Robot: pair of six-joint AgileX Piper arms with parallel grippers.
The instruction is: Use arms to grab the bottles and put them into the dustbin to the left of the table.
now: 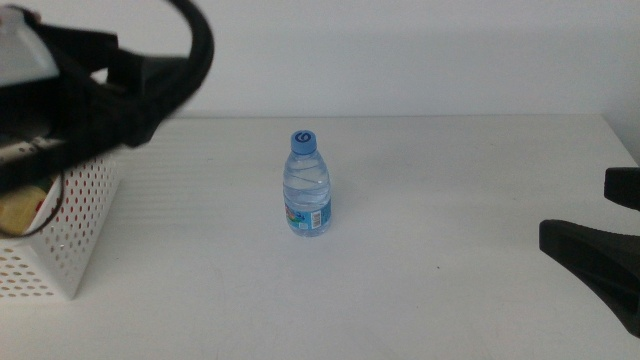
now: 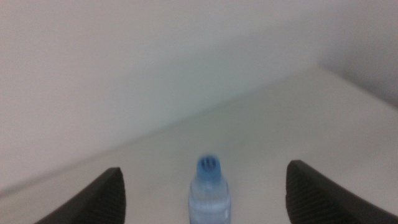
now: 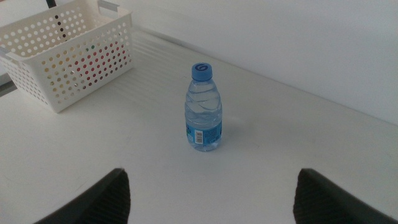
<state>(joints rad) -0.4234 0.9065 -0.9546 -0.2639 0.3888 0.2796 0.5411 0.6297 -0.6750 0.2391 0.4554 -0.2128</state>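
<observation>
A small clear water bottle (image 1: 308, 186) with a blue cap and blue label stands upright in the middle of the white table (image 1: 450, 150). It also shows in the left wrist view (image 2: 208, 193) and the right wrist view (image 3: 203, 112). The white perforated dustbin (image 1: 62, 240) is at the table's left end, with something yellow (image 1: 20, 210) inside it. My left arm (image 1: 110, 95) hovers blurred over the dustbin; its gripper (image 2: 204, 169) is open and holds nothing. At the table's right edge my right gripper (image 1: 605, 222) is open and empty, well away from the bottle.
Through the dustbin's (image 3: 68, 56) holes in the right wrist view, coloured things show inside. A pale wall (image 1: 400, 50) runs behind the table's straight far edge. The left arm's thick black cable (image 1: 200, 45) loops above the dustbin.
</observation>
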